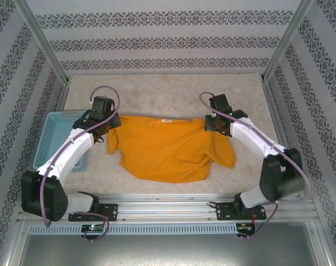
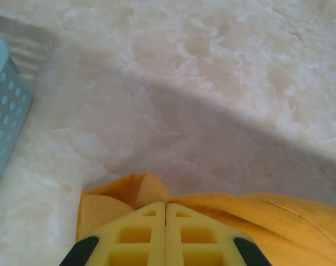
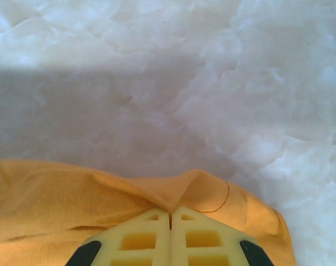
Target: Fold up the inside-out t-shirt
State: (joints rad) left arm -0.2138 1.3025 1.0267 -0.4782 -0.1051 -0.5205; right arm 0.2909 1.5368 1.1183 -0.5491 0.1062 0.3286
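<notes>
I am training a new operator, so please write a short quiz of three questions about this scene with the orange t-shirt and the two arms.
1. True or false: the left gripper and the right gripper are both shut on the t-shirt.
2. Where does the blue basket stand? A: beside the left arm. B: beside the right arm. C: on the t-shirt.
3. Which edge of the t-shirt do the grippers pinch, the far one or the near one?
Key: 1 true; 2 A; 3 the far one.
</notes>
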